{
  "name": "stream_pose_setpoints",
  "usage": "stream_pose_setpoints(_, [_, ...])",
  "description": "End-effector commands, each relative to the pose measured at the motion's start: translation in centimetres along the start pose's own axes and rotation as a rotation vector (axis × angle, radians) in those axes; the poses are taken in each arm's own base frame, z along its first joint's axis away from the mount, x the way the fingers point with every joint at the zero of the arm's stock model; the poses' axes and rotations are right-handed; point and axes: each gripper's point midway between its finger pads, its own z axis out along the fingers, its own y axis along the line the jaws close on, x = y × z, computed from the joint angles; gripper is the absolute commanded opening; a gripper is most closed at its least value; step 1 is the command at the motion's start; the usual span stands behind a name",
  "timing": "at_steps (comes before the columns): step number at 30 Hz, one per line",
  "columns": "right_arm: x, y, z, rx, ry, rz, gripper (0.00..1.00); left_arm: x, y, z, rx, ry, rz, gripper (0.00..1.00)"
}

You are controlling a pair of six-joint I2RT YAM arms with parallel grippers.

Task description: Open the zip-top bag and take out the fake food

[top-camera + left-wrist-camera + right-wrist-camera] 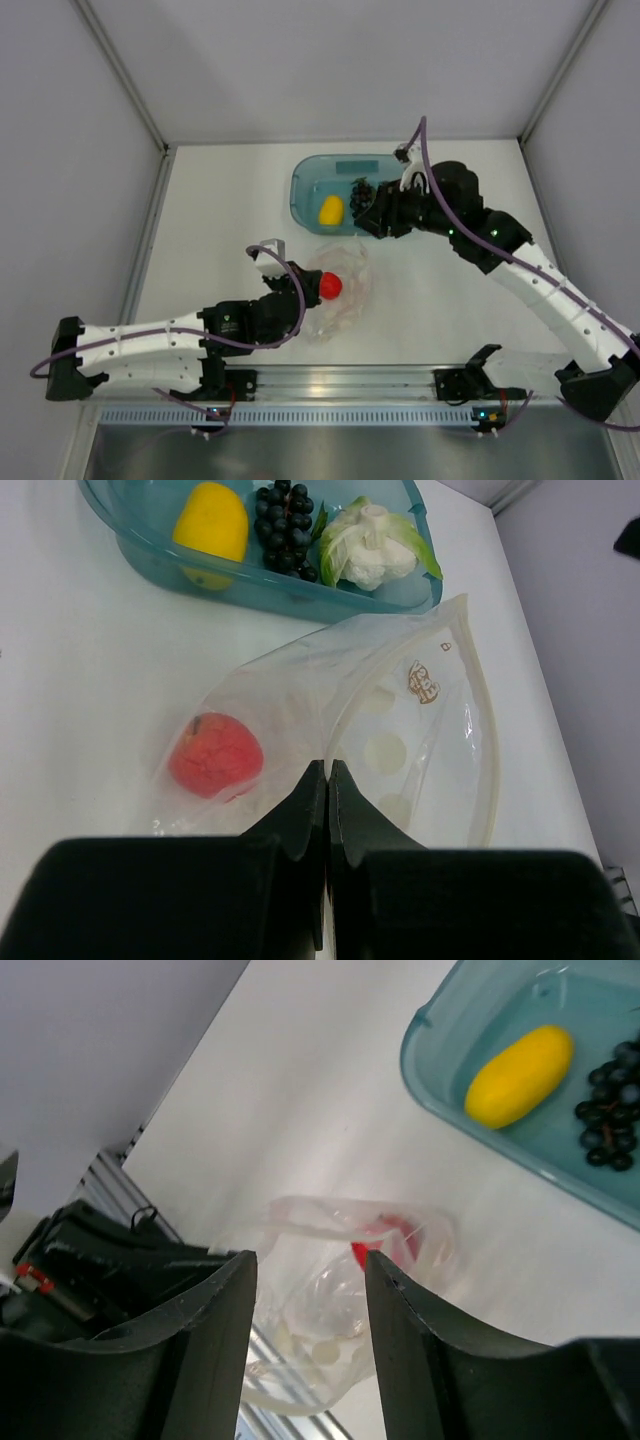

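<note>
- Two grippers are at work. The left gripper [327, 772] has its fingers pressed tight together on a fold of the zip-top bag [410, 700], apparently to anchor the bag while it is emptied.
- Over the right end of the teal tray [300, 595], the right gripper [310, 1260] hangs with its fingers half open and nothing between them. To my eye it is free to fetch the next piece.
- One bag hangs from the left gripper, just on the near side of the tray. Its mouth looks parted.
- Four pieces of fake food in all. One red apple [215, 755] sits inside the bag, so it is not yet out.
- Three pieces rest inside the tray, side by side: one yellow fruit [210, 522], one grape bunch [285, 530] and one cauliflower [378, 550]. The tray seems to be the drop-off spot.
</note>
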Motion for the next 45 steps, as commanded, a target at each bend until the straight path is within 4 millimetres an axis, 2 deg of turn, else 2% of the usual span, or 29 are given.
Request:
stream_pose_setpoints(1, [2.5, 1.5, -0.9, 0.03, 0.022, -0.023, 0.48, -1.6, -1.0, 0.1, -0.002, -0.049, -0.078, 0.0])
stream_pose_setpoints(5, [5.6, 3.7, 0.1, 0.021, 0.072, -0.052, 0.43, -1.8, -0.3, 0.1, -0.023, -0.073, -0.138, 0.0])
stream_pose_setpoints(10, [8.7, 4.1, 2.9, 0.073, 0.133, -0.1, 0.39, -1.6, 0.6, 0.1, -0.036, -0.086, -0.157, 0.0])
stream_pose_setpoints(17, [10.6, 3.0, 7.0, 0.21, 0.105, -0.06, 0.33, -1.6, 1.6, 0.0, -0.053, -0.109, -0.194, 0.0])
stream_pose_setpoints(21, [11.5, 3.1, 9.3, 0.253, 0.078, -0.021, 0.32, -1.4, 2.0, 0.1, -0.062, -0.114, -0.199, 0.0])
stream_pose_setpoints(29, [13.8, 2.9, 13.1, 0.335, 0.069, 0.004, 0.36, -0.8, 2.6, 0.3, -0.075, -0.112, -0.195, 0.0])
stream_pose_setpoints(33, [15.7, 1.8, 14.9, 0.376, 0.109, -0.034, 0.38, -0.6, 2.9, 0.2, -0.076, -0.11, -0.189, 0.0])
stream_pose_setpoints(35, [16.2, 1.0, 15.2, 0.402, 0.111, -0.044, 0.41, -0.7, 3.2, 0.1, -0.075, -0.112, -0.184, 0.0])
stream_pose_setpoints(37, [16.9, 0.7, 15.8, 0.397, 0.119, -0.048, 0.49, -0.4, 3.6, 0.0, -0.077, -0.109, -0.177, 0.0])
stream_pose_setpoints(45, [19.7, -0.6, 17.6, 0.387, 0.199, -0.086, 0.56, 0.0, 4.4, -0.3, -0.066, -0.087, -0.17, 0.0])
